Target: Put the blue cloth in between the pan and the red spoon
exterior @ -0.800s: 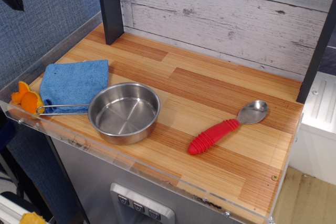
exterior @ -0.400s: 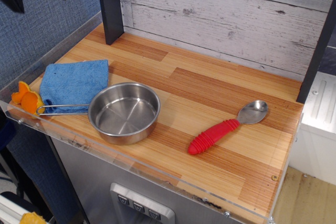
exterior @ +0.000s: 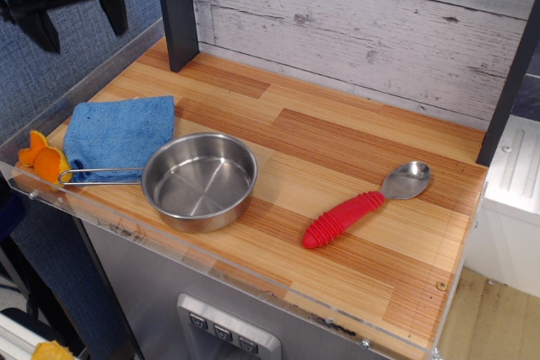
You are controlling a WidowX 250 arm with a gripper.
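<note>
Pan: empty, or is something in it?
Empty. The pan sits upright, its bare steel bottom fully visible; the blue cloth lies outside, behind its handle.

The tool [exterior: 78,23] is matte black with two blunt, tapered fingers.

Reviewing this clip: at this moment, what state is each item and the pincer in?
blue cloth: folded flat at the table's left end, partly under the pan's handle, not gripped.
pan: upright, empty, beside the cloth.
red spoon: lying flat, bowl up, apart from the pan.
orange object: at the left edge, beside the cloth.
pincer: open, empty, above the table's left end.
</note>
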